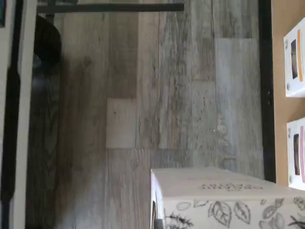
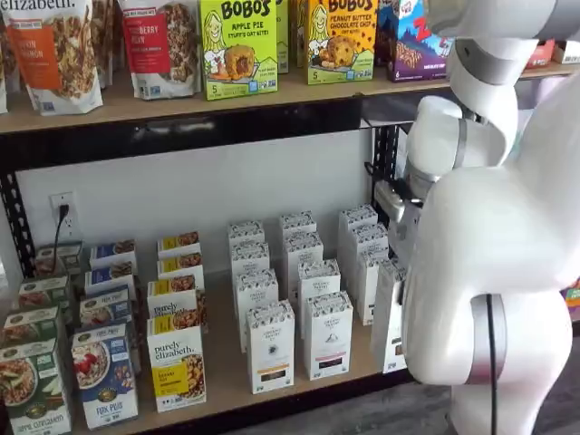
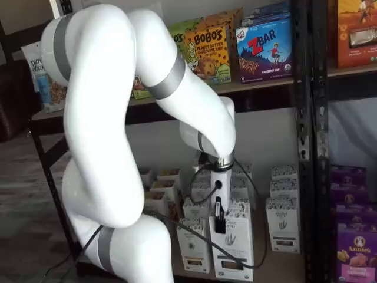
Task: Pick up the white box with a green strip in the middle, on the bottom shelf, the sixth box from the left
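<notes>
Up close, the white box [image 1: 228,200] shows low in the wrist view, clear of the bottom shelf [image 2: 217,358]. Black claw [image 3: 219,219] is clenched on that box, at six o'clock under the wrist. Lifting seems underway; next, draw it straight outward.

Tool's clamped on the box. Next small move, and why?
Probably draw the white box straight out from the bottom shelf, tool shut on it: the wrist view shows floor beside the box, but a neighbouring carton stands close beside it.
</notes>
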{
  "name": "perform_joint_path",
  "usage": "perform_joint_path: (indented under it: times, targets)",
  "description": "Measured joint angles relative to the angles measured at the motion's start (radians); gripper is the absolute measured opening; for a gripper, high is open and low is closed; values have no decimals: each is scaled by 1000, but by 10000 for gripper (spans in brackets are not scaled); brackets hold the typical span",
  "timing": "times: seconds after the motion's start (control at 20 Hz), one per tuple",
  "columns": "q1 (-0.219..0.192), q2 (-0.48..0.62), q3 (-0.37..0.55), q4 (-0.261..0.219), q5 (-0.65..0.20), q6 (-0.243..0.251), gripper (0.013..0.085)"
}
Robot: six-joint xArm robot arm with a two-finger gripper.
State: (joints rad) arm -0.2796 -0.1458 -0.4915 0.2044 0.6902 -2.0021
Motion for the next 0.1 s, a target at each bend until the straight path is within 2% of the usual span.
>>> perform_joint_path:
  times: [0.1]
  targets:
    - [3, -34, 5, -5, 27, 11, 490]
